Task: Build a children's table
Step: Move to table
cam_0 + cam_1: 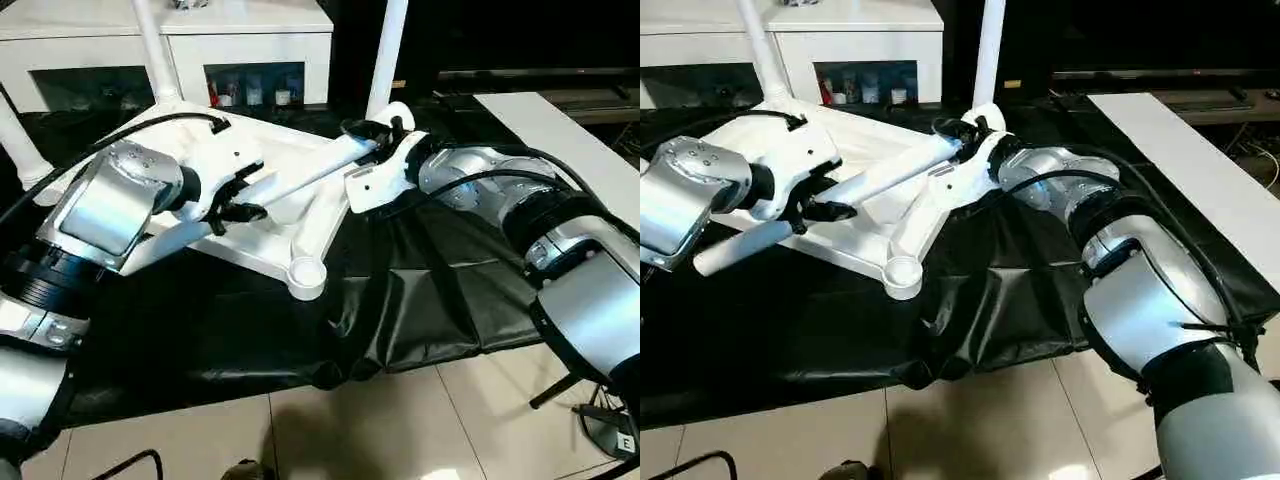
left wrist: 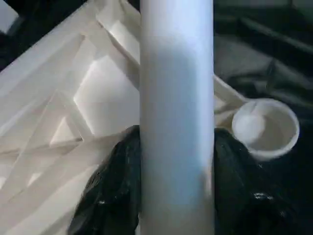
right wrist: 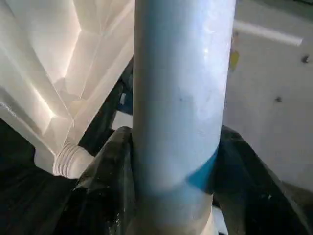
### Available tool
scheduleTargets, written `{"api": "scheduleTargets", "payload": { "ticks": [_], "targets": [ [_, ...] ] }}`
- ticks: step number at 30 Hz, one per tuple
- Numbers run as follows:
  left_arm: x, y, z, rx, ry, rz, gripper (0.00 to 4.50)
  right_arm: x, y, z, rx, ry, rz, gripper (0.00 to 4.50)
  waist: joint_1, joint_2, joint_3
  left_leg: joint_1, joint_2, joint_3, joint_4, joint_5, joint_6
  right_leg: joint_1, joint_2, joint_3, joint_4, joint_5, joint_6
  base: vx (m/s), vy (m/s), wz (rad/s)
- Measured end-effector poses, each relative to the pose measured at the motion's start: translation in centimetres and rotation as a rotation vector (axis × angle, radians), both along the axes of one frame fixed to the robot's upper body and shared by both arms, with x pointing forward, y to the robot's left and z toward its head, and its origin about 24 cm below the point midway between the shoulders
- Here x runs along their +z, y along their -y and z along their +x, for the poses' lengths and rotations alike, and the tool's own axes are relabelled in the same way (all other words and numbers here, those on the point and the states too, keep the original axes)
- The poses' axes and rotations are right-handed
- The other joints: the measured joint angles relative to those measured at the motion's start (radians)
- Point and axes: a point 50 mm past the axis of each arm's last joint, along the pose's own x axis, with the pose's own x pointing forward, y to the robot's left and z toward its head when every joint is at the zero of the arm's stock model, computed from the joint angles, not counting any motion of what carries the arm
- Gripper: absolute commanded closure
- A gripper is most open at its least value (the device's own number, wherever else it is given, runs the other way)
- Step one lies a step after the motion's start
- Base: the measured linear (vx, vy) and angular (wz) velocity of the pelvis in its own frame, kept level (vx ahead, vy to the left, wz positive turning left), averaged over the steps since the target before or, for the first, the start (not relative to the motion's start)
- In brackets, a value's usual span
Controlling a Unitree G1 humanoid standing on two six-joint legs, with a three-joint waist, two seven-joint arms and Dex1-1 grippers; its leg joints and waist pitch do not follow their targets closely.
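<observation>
Tabletop: the white plastic rectangular tabletop (image 1: pixel 275 215) lay upside down on a black plastic sheet (image 1: pixel 420 300) spread over a table, its ribbed underside facing up.
Ribs: in the left wrist view the raised ribs crossed in diagonals beneath the held tube.
Empty socket: a round white corner socket (image 1: pixel 306 275) at the near corner stood open, with nothing in it.
Standing legs: two long tapered white tube legs stood upright in the far corners, one on the left (image 1: pixel 155 50) and one on the right (image 1: pixel 387 55); a third (image 1: pixel 15 140) rose at the left edge of the left eye view.
Loose leg: the fourth white tube leg (image 1: pixel 885 172) lay nearly level across and above the underside, slanting from lower left up to upper right, carried between the two arms.
Left gripper: the left gripper (image 1: pixel 240 195), its two black fingers (image 2: pixel 110 196) on either side of the tube, was clamped on the loose leg toward its lower end.
Right gripper: the right gripper (image 1: pixel 372 130) was clamped on the same leg at its upper end, beside the far right corner; its black fingers (image 3: pixel 107 181) pressed both flanks of the tube.
Thread: a ribbed white stub (image 3: pixel 71 161) showed under the tabletop's edge in the right wrist view.
Surroundings: a white low cabinet with glass doors (image 1: pixel 250 60) stood behind the tabletop; pale floor tiles (image 1: pixel 380 430) lay nearest the robot.
</observation>
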Motion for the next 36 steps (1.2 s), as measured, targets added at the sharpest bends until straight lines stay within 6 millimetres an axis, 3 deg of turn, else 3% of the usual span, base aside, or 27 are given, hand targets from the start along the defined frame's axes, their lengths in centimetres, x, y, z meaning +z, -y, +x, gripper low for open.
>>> {"api": "scheduleTargets", "payload": {
  "ticks": [4,6,9,12,14,17,19,21,24,27,28,30,31,36],
  "targets": [
    [2.8,-0.2,0.0,-0.004,0.096,-0.137,1.63,-1.6,0.5,-0.3,-0.015,-0.057,-0.015,2.62,-0.002,0.003,0.002,0.000,0.000,0.000,0.000,0.000,0.000,0.000,0.000,0.000,0.000,0.000,0.000,0.000,0.000,0.00],
    [3.9,-0.5,-0.1,0.002,0.127,-0.236,1.63,-1.8,0.8,-0.3,-0.034,-0.084,-0.010,2.62,-0.004,0.005,0.003,0.000,0.000,0.000,0.000,0.000,0.000,0.000,0.000,0.000,0.000,0.000,0.000,0.000,0.000,0.00],
    [6.4,-1.7,-0.1,0.052,0.246,-0.368,1.28,-1.9,1.7,-0.1,-0.093,-0.139,0.080,2.62,-0.005,0.004,0.003,0.000,0.000,0.000,0.000,0.000,0.000,0.000,0.000,0.000,0.000,0.000,0.000,0.000,0.000,0.00],
    [9.4,-5.2,-0.1,0.230,0.490,-0.519,1.20,-2.9,3.0,-0.3,-0.177,-0.270,0.258,2.62,-0.011,0.004,0.003,0.000,0.000,0.000,0.000,0.000,0.001,0.000,0.000,0.000,0.000,0.000,0.000,0.000,0.000,0.00],
    [10.6,-9.0,-0.5,0.427,0.641,-0.597,1.20,-3.7,3.9,-0.5,-0.233,-0.369,0.419,2.62,-0.018,0.004,0.003,0.000,0.000,0.000,0.000,-0.001,0.001,0.000,0.000,0.000,0.000,0.000,0.000,0.000,0.000,0.00],
    [9.8,-13.6,-1.9,0.691,0.774,-0.537,1.20,-4.2,4.7,-0.4,-0.311,-0.568,0.793,2.63,-0.033,0.003,0.003,0.001,0.000,0.000,0.000,-0.001,0.002,0.000,0.000,0.001,0.000,0.000,0.000,0.000,0.000,0.00],
    [7.4,-15.3,-2.3,0.818,0.754,-0.494,1.20,-4.4,4.9,-0.4,-0.331,-0.695,1.012,2.63,-0.030,0.003,0.002,0.001,0.001,0.000,0.001,-0.001,0.002,0.000,0.000,-0.001,0.000,0.000,0.000,0.000,0.000,0.00],
    [5.2,-15.7,-2.3,0.874,0.708,-0.463,1.20,-4.6,4.5,-0.5,-0.302,-0.823,1.146,2.63,-0.024,0.002,0.002,0.000,0.002,0.000,0.002,-0.001,0.003,0.000,0.000,-0.001,0.000,0.001,-0.002,0.000,0.000,0.00],
    [2.5,-14.2,-1.7,0.862,0.624,-0.504,1.20,-4.6,3.2,-0.9,-0.198,-1.053,1.328,2.64,0.005,0.002,0.002,-0.001,0.002,0.000,0.004,-0.001,0.004,0.000,0.000,-0.002,0.000,0.003,-0.006,0.000,0.000,0.00],
    [0.0,-8.7,-0.9,0.649,0.450,-0.666,1.20,-4.3,2.5,-2.1,-0.004,-1.357,1.420,2.64,0.047,0.003,0.002,-0.001,0.002,0.002,0.006,0.000,0.008,0.004,-0.003,-0.004,-0.001,0.004,-0.008,0.000,0.000,0.00],
    [-1.1,-5.8,-0.7,0.548,0.347,-0.740,1.20,-4.2,2.2,-2.8,0.081,-1.488,1.408,2.64,0.063,0.003,0.002,-0.002,0.002,0.004,0.008,0.000,0.009,0.004,-0.003,-0.004,-0.001,0.005,-0.009,0.000,0.000,0.00],
    [-1.9,-2.3,-0.8,0.423,0.210,-0.841,1.20,-4.2,1.5,-3.9,0.190,-1.653,1.362,2.64,0.071,0.003,0.003,-0.004,0.002,0.005,0.010,0.000,0.010,0.003,-0.004,-0.004,0.000,0.007,-0.013,0.000,0.000,0.00],
    [-1.8,-1.0,-0.9,0.370,0.165,-0.881,0.92,-4.4,1.3,-4.4,0.229,-1.723,1.340,2.64,0.068,0.003,0.003,-0.004,0.002,0.005,0.010,0.000,0.010,0.003,-0.004,-0.003,0.000,0.009,-0.015,0.000,0.000,0.00],
    [0.2,2.6,-1.7,0.161,0.058,-1.082,0.73,-5.1,3.3,-5.9,0.268,-1.908,1.323,2.64,0.064,0.004,0.003,0.000,0.002,0.005,0.010,0.000,0.009,0.003,-0.005,-0.003,0.000,0.010,-0.016,0.000,0.000,0.00]
  ]
}}
